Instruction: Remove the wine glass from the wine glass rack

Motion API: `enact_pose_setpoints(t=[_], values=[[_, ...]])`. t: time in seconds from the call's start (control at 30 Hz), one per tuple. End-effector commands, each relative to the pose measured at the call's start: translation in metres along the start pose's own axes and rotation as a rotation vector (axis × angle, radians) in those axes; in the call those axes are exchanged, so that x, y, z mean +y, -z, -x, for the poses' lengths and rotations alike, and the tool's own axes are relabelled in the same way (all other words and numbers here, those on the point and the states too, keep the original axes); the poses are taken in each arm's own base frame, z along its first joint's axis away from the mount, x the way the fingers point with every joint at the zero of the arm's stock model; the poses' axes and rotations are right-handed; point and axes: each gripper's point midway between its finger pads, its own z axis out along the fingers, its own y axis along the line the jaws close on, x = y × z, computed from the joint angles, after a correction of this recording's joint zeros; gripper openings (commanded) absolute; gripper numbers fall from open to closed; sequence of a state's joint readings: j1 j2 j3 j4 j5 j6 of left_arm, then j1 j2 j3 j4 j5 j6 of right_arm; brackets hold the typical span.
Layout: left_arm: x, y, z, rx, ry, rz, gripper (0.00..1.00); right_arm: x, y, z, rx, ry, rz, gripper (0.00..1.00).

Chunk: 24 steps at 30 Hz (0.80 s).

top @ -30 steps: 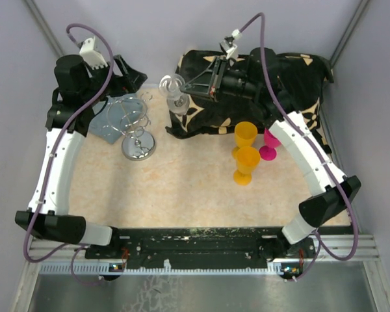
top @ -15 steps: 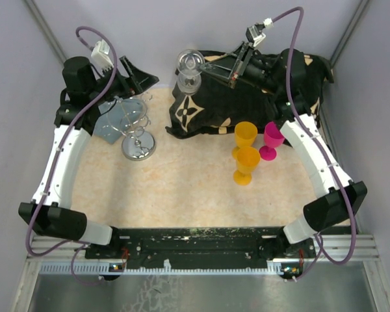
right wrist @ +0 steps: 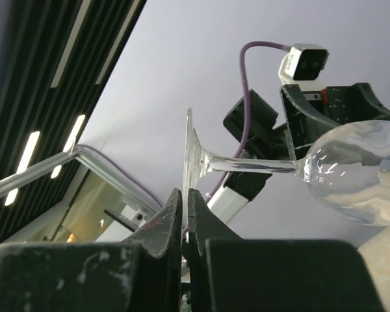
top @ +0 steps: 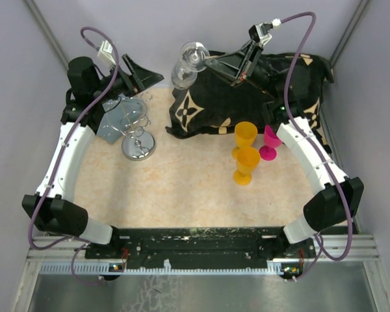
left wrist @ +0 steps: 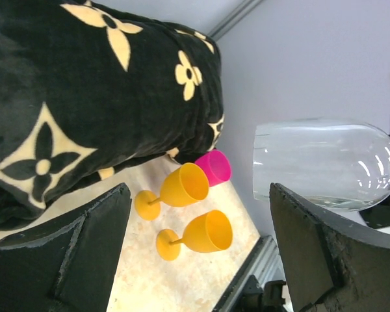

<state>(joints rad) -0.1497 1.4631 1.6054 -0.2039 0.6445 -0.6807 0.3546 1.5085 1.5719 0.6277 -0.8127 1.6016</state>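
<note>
The clear wine glass (top: 187, 62) hangs in the air at the back, over the edge of the black blanket, apart from the wine glass rack (top: 134, 123). My right gripper (top: 210, 60) is shut on the glass's foot; in the right wrist view the fingers (right wrist: 175, 221) pinch the foot's edge, and the stem and bowl (right wrist: 357, 169) reach out sideways. The chrome rack stands on its round base (top: 138, 148) at the left, with no glass on it. My left gripper (top: 148, 75) is open and empty above the rack's far side. The bowl (left wrist: 325, 166) shows beyond its fingers (left wrist: 84, 253).
A folded black blanket with cream flowers (top: 247, 97) lies at the back right. Two orange goblets (top: 246, 135) (top: 246, 162) and a pink one (top: 270, 140) stand in front of it. A grey-blue cloth (top: 109, 125) lies under the rack. Purple walls close in on three sides.
My right gripper has lifted the glass up and back, away from the rack and over the blanket. The left arm has shifted slightly back and right, still open.
</note>
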Motion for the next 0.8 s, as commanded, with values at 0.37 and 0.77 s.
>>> enact_pose_setpoints(t=[0.37,0.77], values=[[-0.036,0.004,0.012,-0.026,0.018,-0.173,0.93,0.043,0.017,0.0,-0.055,0.074,0.236,0.0],[-0.042,0.021,0.018,-0.06,-0.237,-0.13,0.93,0.016,0.02,-0.007,-0.039,0.07,0.138,0.0]])
